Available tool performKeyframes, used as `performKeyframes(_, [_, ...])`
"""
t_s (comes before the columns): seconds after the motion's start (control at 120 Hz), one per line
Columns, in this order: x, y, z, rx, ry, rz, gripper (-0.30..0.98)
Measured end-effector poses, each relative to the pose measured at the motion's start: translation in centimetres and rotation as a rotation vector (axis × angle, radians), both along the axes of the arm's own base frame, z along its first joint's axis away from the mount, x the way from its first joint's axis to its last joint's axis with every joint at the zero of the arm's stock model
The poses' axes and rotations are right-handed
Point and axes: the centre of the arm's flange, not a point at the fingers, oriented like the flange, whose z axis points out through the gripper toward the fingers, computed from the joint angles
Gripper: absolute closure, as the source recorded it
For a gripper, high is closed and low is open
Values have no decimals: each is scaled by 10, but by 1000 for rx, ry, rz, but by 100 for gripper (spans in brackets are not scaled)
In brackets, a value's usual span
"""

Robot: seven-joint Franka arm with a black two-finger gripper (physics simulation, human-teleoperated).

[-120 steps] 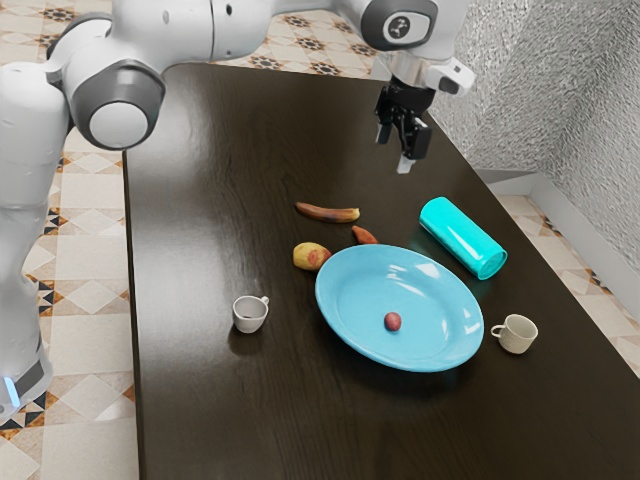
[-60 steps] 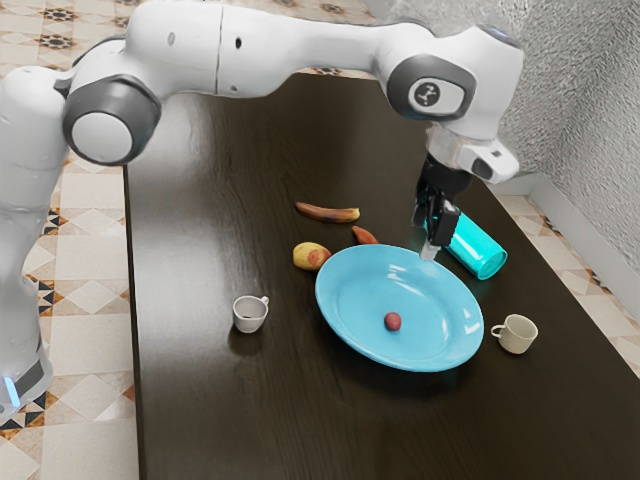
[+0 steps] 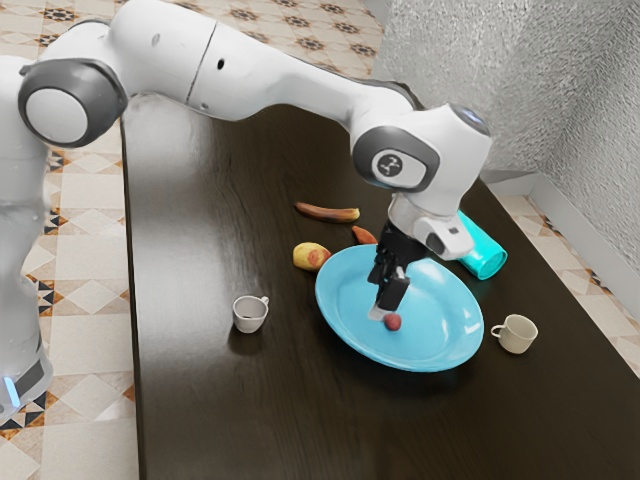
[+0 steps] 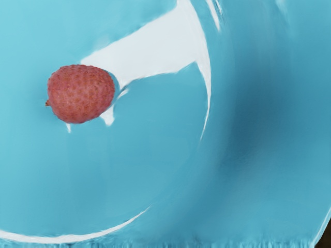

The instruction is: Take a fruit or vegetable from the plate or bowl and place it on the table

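And it's the black gripper [image 3: 381,312] over the round, glossy blue plate [image 3: 440,325], whether wide or narrow I can't tell! The small, bumpy red fruit [image 3: 393,322] lies in that plate, near the gripper. Just outside the plate, a mottled yellow-red fruit [image 3: 310,256]; across the plate from it, a shiny cyan cylinder [image 3: 482,249]!

A turquoise cylinder [image 3: 483,250] lies near a cream cup [image 3: 517,335], a white cup [image 3: 249,316] apart.

A dark table [image 3: 220,410] stands on patterned floor tiles [image 3: 90,350] near rough grey walls [image 3: 450,60].
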Motion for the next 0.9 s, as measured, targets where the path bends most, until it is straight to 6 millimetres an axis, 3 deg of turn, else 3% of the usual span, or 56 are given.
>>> performKeyframes(0.1, [-9,6,-5,-9,-20,7,0])
performKeyframes(0.192, [-1,5,-13,-18,-55,10,0])
performKeyframes(0.3, [6,8,-9,-26,-104,17,0])
performKeyframes(0.367, [10,22,-2,-29,-129,40,0])
performKeyframes(0.45, [21,59,0,-19,-147,97,0])
performKeyframes(0.5, [29,69,-3,-16,-152,109,0])
performKeyframes(0.667, [50,60,-27,-8,-141,86,0])
performKeyframes(0.9, [56,42,-52,-21,-116,49,0])
